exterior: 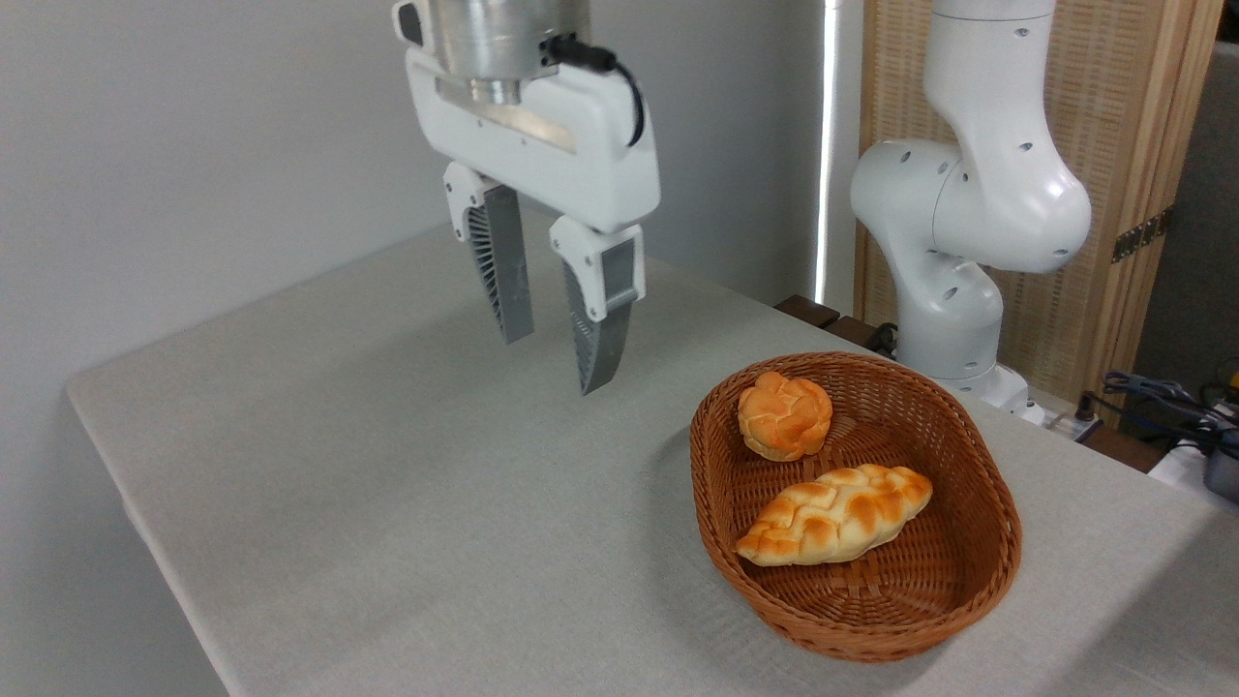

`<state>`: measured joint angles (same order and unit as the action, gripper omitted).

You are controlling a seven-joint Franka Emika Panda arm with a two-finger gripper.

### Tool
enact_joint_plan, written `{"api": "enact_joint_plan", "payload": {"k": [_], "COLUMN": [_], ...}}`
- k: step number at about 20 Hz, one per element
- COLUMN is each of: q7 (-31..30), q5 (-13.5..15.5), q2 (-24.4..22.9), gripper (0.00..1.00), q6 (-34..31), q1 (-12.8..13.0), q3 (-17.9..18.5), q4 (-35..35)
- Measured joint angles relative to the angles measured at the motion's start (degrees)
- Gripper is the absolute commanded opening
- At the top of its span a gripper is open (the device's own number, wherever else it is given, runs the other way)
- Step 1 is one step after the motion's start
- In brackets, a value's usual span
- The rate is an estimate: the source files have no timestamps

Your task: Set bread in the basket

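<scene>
A long braided bread with pointed ends, golden-orange crust and pale cream sides lies inside an oval brown woven wicker basket at the right of the grey cloth-covered table. A small round orange bun sits beyond it. The claw hangs released and empty, up to the left.

grey cloth-covered table, wicker basket directly on its right part
</scene>
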<state>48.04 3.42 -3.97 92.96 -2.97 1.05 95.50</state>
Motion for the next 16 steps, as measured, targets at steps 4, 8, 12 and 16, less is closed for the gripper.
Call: {"api": "enact_joint_plan", "payload": {"k": [4, 8, 12, 16], "q7": [-0.66, -0.67, -0.67, -0.67], "q5": [0.0, 0.0, -0.63, -2.15], "q2": [0.99, 1.21, 1.26, 1.41], "gripper": [1.0, 1.0, 1.0, 1.0], "q6": [0.0, -0.08, -0.11, -0.34], "q1": [0.1, 0.11, 0.11, 0.21], "q3": [-1.98, -2.99, -3.01, -3.56], "q4": [-0.27, -0.27, -0.27, -0.27]}}
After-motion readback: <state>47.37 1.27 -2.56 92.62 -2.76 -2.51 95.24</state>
